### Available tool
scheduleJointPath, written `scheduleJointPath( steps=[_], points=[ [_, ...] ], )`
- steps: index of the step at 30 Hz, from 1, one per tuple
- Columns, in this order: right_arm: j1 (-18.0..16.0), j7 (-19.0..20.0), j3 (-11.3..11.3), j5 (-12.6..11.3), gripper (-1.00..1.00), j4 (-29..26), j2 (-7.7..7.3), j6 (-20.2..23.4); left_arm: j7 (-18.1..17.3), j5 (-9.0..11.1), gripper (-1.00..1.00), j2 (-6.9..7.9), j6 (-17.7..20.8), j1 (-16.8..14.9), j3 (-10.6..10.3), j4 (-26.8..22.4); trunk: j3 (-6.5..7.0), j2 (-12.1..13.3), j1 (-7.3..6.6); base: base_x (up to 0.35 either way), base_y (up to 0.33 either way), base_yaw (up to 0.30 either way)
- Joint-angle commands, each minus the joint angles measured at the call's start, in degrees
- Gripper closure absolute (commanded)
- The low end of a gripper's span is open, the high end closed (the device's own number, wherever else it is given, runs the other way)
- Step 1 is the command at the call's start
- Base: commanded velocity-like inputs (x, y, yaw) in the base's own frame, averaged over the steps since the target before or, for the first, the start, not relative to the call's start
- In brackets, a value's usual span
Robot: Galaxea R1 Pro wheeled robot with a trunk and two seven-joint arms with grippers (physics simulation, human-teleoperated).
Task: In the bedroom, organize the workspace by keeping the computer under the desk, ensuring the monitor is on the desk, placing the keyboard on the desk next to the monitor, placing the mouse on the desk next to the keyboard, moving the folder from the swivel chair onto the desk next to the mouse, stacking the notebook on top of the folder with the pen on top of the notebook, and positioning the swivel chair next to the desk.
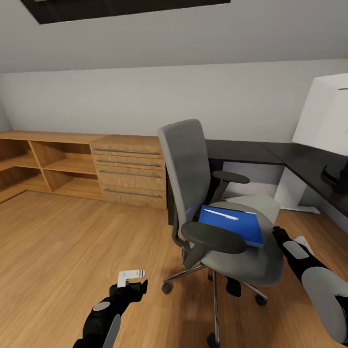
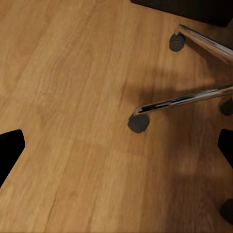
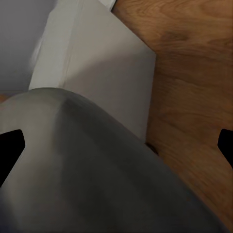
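The grey swivel chair [image 1: 193, 174] stands on the wood floor in the middle of the room, its back turned to the left. A blue folder [image 1: 232, 226] lies flat on its seat with a thin white pen [image 1: 221, 214] on top. Behind it runs the dark desk [image 1: 246, 151], with a pale computer case [image 1: 261, 202] on the floor beneath and a white monitor [image 1: 326, 113] on the right wing. My left gripper [image 1: 131, 279] hangs open, low over the floor left of the chair base [image 2: 184, 99]. My right gripper [image 1: 278, 234] is open beside the seat's right edge [image 3: 87, 160].
A wooden shelf unit with drawers [image 1: 128, 170] lines the back wall at the left. The chair's chrome legs and casters [image 1: 166, 288] spread over the floor. The sloped ceiling has a dark skylight [image 1: 121, 7]. Bare wood floor [image 1: 63, 241] stretches to the left.
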Motion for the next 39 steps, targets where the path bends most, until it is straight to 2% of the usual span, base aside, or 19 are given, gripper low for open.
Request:
scheduleJointPath(
  steps=[1,6,11,25,34,39],
  points=[
    [-0.02,-0.17,0.13,-0.74,-1.0,-0.04,0.02,-0.19,0.5,0.61,-1.0,0.01,0.23,-0.04,-0.06,-0.06,-0.06,-0.02,-0.01,0.006,0.0,0.0],
    [-0.01,-0.1,0.1,-1.07,-1.0,-0.04,0.14,-0.17,0.5,0.61,-1.0,0.01,0.23,-0.02,0.03,-0.06,-0.06,-0.02,-0.01,0.002,0.0,0.004],
    [-0.01,-0.07,0.13,-3.45,-1.0,-0.03,0.09,-0.16,0.5,0.61,-1.0,0.01,0.24,-0.02,0.07,-0.06,-0.06,-0.02,-0.01,0.0,0.0,0.152],
    [-0.01,0.02,0.18,-3.61,-1.0,0.04,0.09,-0.16,0.5,0.64,-1.0,0.01,0.27,-0.02,-0.18,-0.06,-0.28,-0.02,-0.01,0.0,0.0,0.231],
    [-0.01,0.03,0.18,-3.53,-1.0,0.0,-0.04,-0.21,0.5,0.61,-1.0,0.01,0.29,-0.02,-0.16,-0.06,-0.35,-0.02,-0.01,0.0,0.0,0.012],
    [-0.01,0.08,0.12,-3.52,-1.0,0.01,-0.13,-0.26,0.5,0.61,-1.0,0.01,0.3,-0.04,-0.04,-0.06,-0.35,-0.02,-0.01,0.0,0.0,-0.189]
  ],
)
